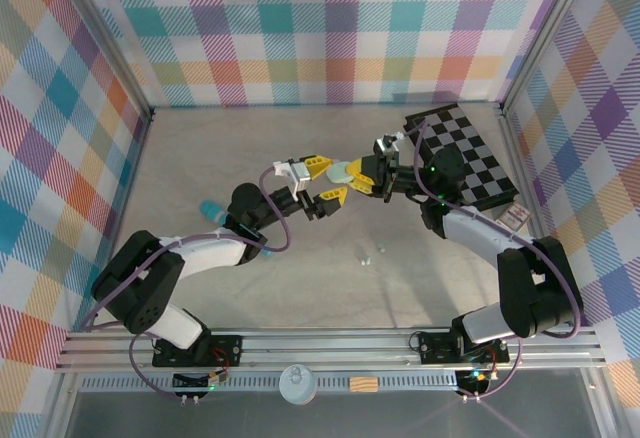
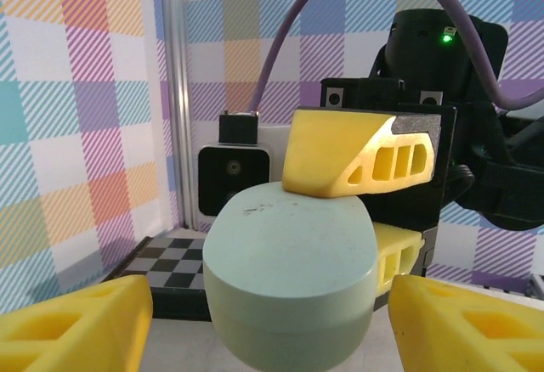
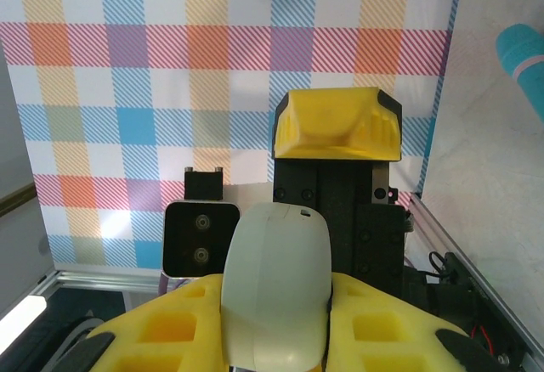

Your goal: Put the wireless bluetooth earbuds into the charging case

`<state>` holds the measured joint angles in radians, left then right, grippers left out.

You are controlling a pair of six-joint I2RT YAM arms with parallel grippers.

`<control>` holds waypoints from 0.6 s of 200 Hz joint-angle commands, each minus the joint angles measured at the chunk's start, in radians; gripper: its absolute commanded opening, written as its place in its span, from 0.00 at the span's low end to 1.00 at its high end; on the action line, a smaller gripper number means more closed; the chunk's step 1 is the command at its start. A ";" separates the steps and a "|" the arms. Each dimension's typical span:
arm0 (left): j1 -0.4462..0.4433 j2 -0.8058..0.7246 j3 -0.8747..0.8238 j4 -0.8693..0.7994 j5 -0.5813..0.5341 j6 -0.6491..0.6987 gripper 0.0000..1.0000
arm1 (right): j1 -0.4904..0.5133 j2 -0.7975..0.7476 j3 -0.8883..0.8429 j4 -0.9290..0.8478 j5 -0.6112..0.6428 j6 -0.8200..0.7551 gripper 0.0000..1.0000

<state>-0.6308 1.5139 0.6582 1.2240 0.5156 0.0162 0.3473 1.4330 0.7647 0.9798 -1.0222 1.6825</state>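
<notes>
Right tool (image 3: 276, 334) pinches the pale mint charging case (image 2: 289, 279) above the counter (image 1: 300, 293). Lid is shut, contents hidden. Left tool (image 1: 325, 180) is spread, its fingers flanking the case with gaps. Two tiny earbuds (image 1: 362, 256) lie on the counter, outside the case.

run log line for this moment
right gripper: shut on charging case, midair | left gripper: open, flanking case | earbuds: loose on table
</notes>
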 commanded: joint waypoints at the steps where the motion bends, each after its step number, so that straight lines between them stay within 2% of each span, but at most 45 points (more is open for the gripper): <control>1: -0.003 0.009 0.024 0.092 0.048 -0.004 0.68 | 0.009 -0.012 0.002 0.069 0.011 0.017 0.11; 91: -0.003 0.020 0.039 0.093 0.080 -0.015 0.46 | 0.022 -0.007 0.003 0.057 0.011 0.007 0.12; 105: -0.002 0.021 0.034 0.092 0.081 -0.011 0.46 | 0.021 -0.010 0.005 0.060 0.012 0.009 0.12; 120: -0.003 0.023 0.035 0.091 0.084 -0.007 0.55 | 0.021 -0.009 0.012 0.065 0.013 0.015 0.12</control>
<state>-0.6308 1.5288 0.6720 1.2621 0.5655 0.0105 0.3614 1.4330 0.7647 0.9947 -1.0183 1.6913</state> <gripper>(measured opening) 0.499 0.247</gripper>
